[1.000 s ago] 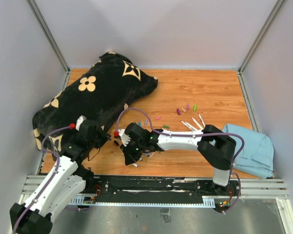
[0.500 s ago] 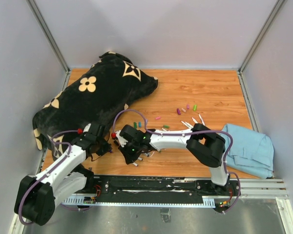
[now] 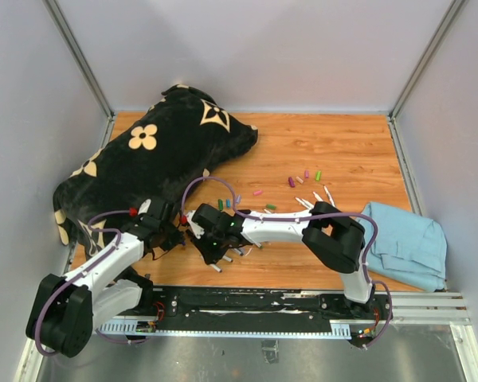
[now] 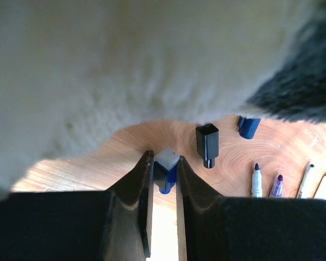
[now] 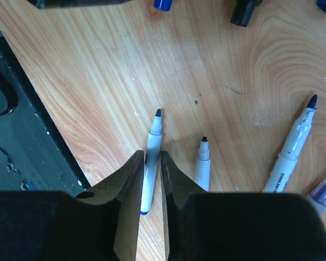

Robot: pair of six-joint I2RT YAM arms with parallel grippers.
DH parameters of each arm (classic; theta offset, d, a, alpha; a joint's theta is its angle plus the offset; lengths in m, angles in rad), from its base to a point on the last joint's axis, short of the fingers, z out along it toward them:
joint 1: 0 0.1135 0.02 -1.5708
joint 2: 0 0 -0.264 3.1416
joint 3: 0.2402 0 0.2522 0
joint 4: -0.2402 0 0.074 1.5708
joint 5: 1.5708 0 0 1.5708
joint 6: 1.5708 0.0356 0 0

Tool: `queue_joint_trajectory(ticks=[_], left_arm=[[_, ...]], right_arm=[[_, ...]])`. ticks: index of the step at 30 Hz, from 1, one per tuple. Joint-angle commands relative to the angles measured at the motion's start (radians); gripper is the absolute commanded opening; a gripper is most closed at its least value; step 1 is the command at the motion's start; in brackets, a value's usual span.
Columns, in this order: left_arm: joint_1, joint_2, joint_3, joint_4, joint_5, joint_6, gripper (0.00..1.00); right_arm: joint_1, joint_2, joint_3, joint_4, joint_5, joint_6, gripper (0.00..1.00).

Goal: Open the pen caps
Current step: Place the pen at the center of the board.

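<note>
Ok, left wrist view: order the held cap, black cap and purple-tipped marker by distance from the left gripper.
1. Blue cap, clamped in the left gripper.
2. Black cap, just ahead to the right.
3. Purple-tipped marker, farther off to the right.

Wooden table (image 3: 350, 151), cluttered.
Black flowered cushion (image 3: 159, 159) far left, blue cloth (image 3: 406, 243) near right, pen caps (image 3: 303, 177) and uncapped markers (image 3: 315, 200) scattered between.
</note>
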Motion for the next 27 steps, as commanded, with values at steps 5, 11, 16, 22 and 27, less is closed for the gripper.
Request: queue_joint_trajectory(ticks=[5,11,16,22,27], left_arm=[[0.002,0.019,-0.03,-0.004,0.028,0.01,0.16],[0.003,-0.012,-0.029,-0.022,0.029,0.016,0.2],[0.002,-0.021,-0.031,-0.035,0.027,0.017,0.31],[0.003,-0.026,-0.029,-0.046,0.026,0.017,0.42],[0.003,-0.037,-0.027,-0.051,0.039,0.018,0.44]], right_arm=[[0.018,0.049,0.021,-0.083,0.107,-0.038,0.21],[0.019,0.042,0.037,-0.098,0.079,-0.052,0.24],[0.019,0.014,0.049,-0.106,0.079,-0.069,0.26],[0.019,0.005,0.056,-0.116,0.078,-0.077,0.26],[0.017,0.003,0.063,-0.123,0.072,-0.085,0.27]])
